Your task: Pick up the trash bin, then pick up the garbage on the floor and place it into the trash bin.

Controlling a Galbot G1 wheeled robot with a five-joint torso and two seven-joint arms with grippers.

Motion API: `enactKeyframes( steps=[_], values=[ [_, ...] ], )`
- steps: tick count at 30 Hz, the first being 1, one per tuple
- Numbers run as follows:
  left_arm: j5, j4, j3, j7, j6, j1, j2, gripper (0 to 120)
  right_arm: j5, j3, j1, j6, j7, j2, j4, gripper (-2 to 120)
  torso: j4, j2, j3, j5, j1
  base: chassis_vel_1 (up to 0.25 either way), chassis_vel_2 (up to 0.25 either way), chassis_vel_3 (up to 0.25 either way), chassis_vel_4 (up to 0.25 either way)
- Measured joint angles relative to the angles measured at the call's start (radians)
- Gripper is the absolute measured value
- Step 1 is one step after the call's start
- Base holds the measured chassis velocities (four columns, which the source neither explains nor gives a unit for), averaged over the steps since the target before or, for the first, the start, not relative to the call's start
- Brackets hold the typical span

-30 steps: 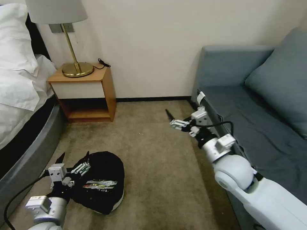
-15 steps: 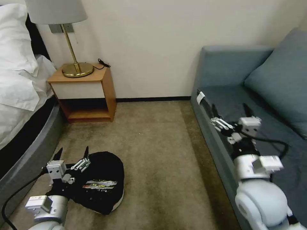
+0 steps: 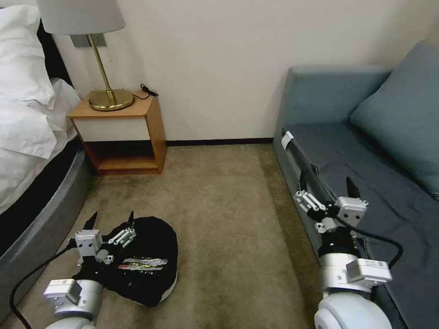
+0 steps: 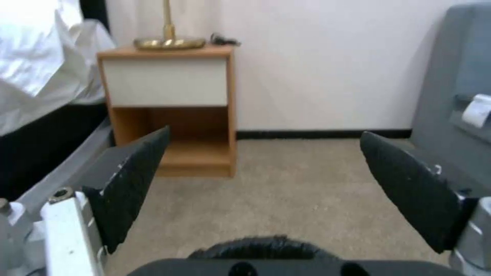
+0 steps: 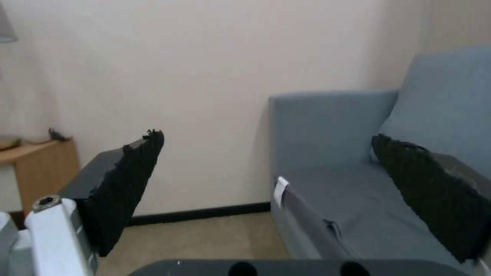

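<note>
The small round trash bin (image 3: 148, 260) with its crinkled black plastic liner sits on the beige carpet (image 3: 228, 219) at the lower left of the head view, between the grey bed base (image 3: 41, 228) and the blue-grey sofa (image 3: 366, 151), well apart from the latter. It stands upright, its mouth facing up and its white base rim showing only as a thin arc at the lower right edge. A gold-and-black snack wrapper (image 3: 145, 264) lies in the mouth, its long axis running left to right.

The left gripper (image 3: 111, 220) hovers at the bin's near-left edge, its black fingers spread wide and holding nothing. The head view hides part of the liner behind this arm. In the left wrist view only a dark sliver of the bin (image 4: 258, 247) rises at the frame's edge between the parted fingers (image 4: 135, 176), with the wooden nightstand (image 4: 171, 107) and the brass lamp base (image 4: 168, 41) beyond.

The right gripper (image 3: 327, 189) is raised over the sofa's front edge, fingers likewise spread and empty. Its wrist view looks past them to the sofa (image 5: 332, 134) and cream wall (image 5: 179, 76).
</note>
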Motion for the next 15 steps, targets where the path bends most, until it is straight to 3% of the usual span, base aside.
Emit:
enactKeyframes(
  steps=[5,15],
  values=[
    [-0.011,0.016,-0.002,0.014,-0.063,-0.008,0.003,100,-0.002,-0.015,-0.017,0.018,0.0,-0.008,-0.016,100,-0.0001,0.0,0.0,0.0,0.0,0.0,0.0,0.0,0.0],
    [-0.015,0.019,-0.006,-0.023,-0.074,0.004,-0.007,100,-0.021,-0.04,-0.026,0.029,0.009,-0.008,-0.043,100,-0.0001,0.0,0.0,0.0001,0.0,0.0,0.0,0.0,0.0]
  ],
)
